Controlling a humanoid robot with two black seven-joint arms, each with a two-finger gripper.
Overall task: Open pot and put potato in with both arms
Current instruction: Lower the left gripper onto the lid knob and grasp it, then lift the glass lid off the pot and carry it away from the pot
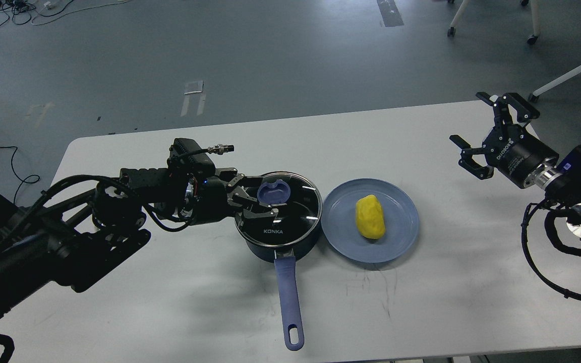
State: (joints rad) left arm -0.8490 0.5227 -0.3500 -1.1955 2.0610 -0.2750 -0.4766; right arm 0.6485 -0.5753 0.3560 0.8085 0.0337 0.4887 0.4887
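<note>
- The pot (278,241) sits near the middle of the counter (169,312), its glass lid (290,212) on and its blue handle (289,297) pointing toward us.
- Our left gripper (256,199) reaches over the lid from the pot's left; its fingers (242,180) are spread on either side of the blue knob (273,192), and we cannot tell whether they touch it yet.
- The potato (369,217) lies on the blue plate (401,242), which sits just right of the pot, the two rims almost touching.
- Our right gripper (489,133) hangs far to the right of the pot, fingers wide apart and empty.
- We judge the lid lift to be the step in hand.
- Risks: the fingers may close off-centre and slip from the smooth knob, dropping the lid on the rim.
- A sideways pull could drag the unheld pot into the plate and roll the potato.
- The lifted lid may block our right arm's path.
</note>
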